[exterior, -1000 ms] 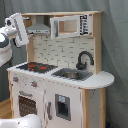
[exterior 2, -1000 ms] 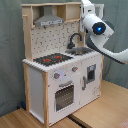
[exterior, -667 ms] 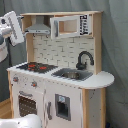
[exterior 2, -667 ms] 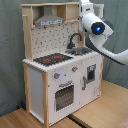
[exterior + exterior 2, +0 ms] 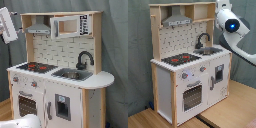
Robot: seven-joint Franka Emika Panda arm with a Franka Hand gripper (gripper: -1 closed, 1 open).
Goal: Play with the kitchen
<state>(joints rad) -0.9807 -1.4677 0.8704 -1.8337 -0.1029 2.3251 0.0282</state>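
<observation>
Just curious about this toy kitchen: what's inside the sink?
The sink looks like a bare metal basin, with the black faucet curving over it. In both exterior views its near rim hides part of the bottom, so something small could lie there unseen.

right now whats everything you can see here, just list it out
kitchen: one, white and light wood, standing on the table top, in both exterior views
stovetop: one, black with red rings, on the counter beside the sink
sink: one, grey, set in the counter
faucet: one, black, curved, behind the sink
hood: one, grey, above the stovetop
upper cabinet: one, white door with a window, top shelf beside the hood
oven door: one, white with a dark window, below the stovetop
knobs: two, grey, above the oven door
table top: light wood
curtain: grey, behind the kitchen
robot arm: one, white with a blue light, beside the kitchen's upper part
</observation>
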